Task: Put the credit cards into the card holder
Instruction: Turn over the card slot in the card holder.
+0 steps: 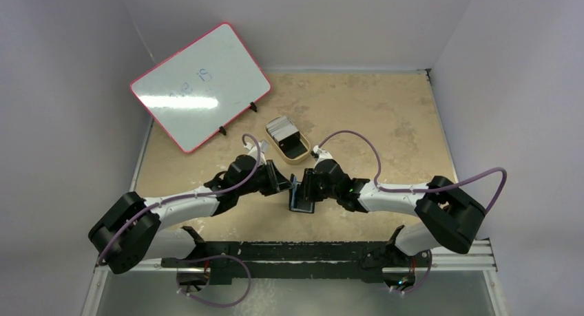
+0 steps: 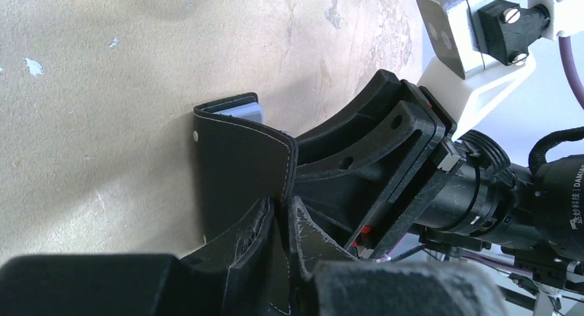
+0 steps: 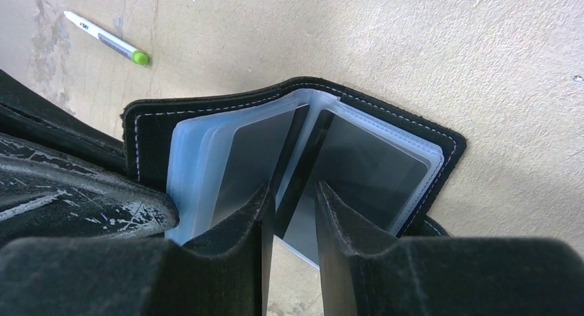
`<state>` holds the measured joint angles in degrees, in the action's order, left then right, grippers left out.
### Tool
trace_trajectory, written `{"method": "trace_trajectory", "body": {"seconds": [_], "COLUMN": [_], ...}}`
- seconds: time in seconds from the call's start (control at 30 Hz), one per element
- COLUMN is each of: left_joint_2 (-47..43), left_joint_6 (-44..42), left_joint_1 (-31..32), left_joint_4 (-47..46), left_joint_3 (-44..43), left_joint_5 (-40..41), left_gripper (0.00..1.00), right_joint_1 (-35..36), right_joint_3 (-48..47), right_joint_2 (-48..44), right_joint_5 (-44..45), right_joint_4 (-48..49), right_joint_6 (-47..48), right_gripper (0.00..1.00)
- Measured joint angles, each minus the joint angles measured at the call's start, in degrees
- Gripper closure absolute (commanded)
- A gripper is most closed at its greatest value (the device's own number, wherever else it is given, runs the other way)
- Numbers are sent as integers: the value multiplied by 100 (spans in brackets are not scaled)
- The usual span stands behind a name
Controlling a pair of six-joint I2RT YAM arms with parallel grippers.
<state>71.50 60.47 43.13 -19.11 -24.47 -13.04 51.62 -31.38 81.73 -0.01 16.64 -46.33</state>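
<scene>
Right wrist view, open card holder (image 3: 289, 123) under right gripper (image 3: 293, 216) fingers.

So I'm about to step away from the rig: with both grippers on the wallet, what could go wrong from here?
Only the left gripper pinches the card holder by one cover edge, so the cover could slip free. The right gripper sits among the clear sleeves and might crease one. The credit cards are in the tan tin, so releasing to fetch one may let the holder fold shut.

Card holder (image 1: 301, 195) mid-table between the two grippers, tin (image 1: 289, 141) just behind it holding the credit cards (image 1: 281, 127), whiteboard (image 1: 200, 85) propped at the back left
</scene>
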Motion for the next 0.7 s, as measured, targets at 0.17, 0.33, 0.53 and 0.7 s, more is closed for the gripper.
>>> {"method": "trace_trajectory", "body": {"seconds": [0.17, 0.33, 0.53, 0.7], "left_joint_2": [24, 24, -155, -271], "left_joint_6": [7, 20, -271, -638], "left_joint_1": [0, 0, 0, 55], "left_joint_4": [-59, -122, 1145, 2625], "left_joint_3": [11, 76, -313, -1143], "left_joint_5": [-28, -28, 367, 1019], "left_gripper": [100, 100, 100, 100], "right_joint_1": [0, 0, 2, 2], "right_joint_3": [0, 0, -2, -2], "right_joint_2": [0, 0, -184, -1397], "right_joint_5": [0, -2, 9, 109], "right_joint_4": [-2, -2, -284, -837], "right_joint_6": [2, 2, 17, -22], "right_gripper": [70, 69, 60, 55]}}
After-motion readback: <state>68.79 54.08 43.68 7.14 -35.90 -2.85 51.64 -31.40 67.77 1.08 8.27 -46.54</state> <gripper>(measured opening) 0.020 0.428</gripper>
